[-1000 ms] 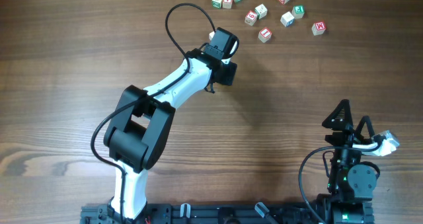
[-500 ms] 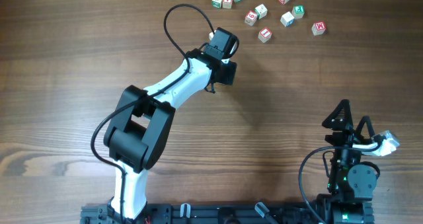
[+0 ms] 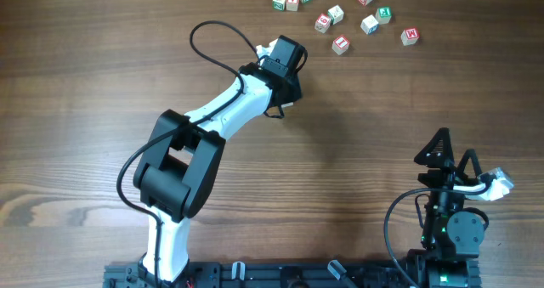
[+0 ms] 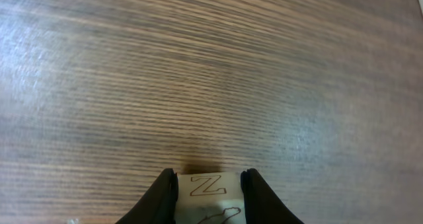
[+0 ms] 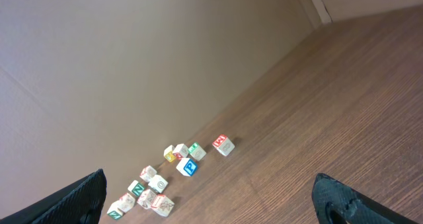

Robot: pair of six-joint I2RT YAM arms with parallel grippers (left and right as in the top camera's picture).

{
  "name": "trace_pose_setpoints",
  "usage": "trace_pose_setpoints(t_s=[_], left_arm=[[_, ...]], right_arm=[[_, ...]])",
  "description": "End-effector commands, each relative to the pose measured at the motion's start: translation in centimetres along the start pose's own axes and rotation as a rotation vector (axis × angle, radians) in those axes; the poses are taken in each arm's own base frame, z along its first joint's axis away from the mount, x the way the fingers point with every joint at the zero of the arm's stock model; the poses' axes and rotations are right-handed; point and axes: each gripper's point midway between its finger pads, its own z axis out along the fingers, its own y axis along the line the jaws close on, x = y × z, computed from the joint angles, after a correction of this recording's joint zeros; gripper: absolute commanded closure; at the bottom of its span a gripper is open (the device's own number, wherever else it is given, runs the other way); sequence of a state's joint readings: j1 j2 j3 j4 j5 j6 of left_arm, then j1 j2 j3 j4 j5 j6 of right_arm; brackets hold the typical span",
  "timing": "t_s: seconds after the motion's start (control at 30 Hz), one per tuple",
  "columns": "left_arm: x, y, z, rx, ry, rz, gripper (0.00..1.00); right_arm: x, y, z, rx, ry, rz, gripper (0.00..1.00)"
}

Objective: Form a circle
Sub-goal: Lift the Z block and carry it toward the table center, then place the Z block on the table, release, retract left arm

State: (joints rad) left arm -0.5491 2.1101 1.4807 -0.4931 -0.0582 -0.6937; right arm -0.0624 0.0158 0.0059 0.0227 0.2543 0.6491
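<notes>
Overhead: the letter cubes (image 3: 336, 14) lie scattered along the far edge of the table (image 3: 85, 84), a loose band running left to right rather than a ring, just beyond the left end effector (image 3: 286, 67). The right end effector (image 3: 450, 156) is spread wide open, well apart from them. Left wrist: the fingers are clamped on a Z cube (image 4: 209, 187), with the letter on top. Right wrist: the cubes trail diagonally toward the lower left.

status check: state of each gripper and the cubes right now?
left gripper: shut on the Z cube
Z cube: clamped in the left gripper, Z face showing
right gripper: open, empty, well away from the cubes
loose letter cubes: scattered, no circle formed
</notes>
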Motion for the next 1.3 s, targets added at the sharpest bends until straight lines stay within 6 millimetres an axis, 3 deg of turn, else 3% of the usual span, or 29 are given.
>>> trace_pose_setpoints(t_s=[0.0, 0.2, 0.5, 0.87, 1.27], left_arm=[[-0.2, 1.8, 0.5, -0.088, -0.048, -0.229, 0.79], [-0.7, 2.0, 0.4, -0.094, -0.084, -0.353, 0.79], [-1.0, 1.6, 0.4, -0.078, -0.094, -0.361, 0.78], [0.1, 2.6, 0.4, -0.125, -0.064, -0.452, 0.81], [0.2, 2.4, 0.4, -0.119, -0.070, -0.535, 0.79]], right_arm=[[0.0, 0.2, 0.0, -0.011, 0.001, -0.012, 0.00], [0.0, 0.2, 0.0, -0.011, 0.000, -0.011, 0.00], [0.0, 0.2, 0.0, -0.011, 0.001, -0.012, 0.00], [0.0, 0.2, 0.0, -0.011, 0.001, -0.012, 0.00], [0.0, 0.2, 0.0, -0.011, 0.000, -0.011, 0.00]])
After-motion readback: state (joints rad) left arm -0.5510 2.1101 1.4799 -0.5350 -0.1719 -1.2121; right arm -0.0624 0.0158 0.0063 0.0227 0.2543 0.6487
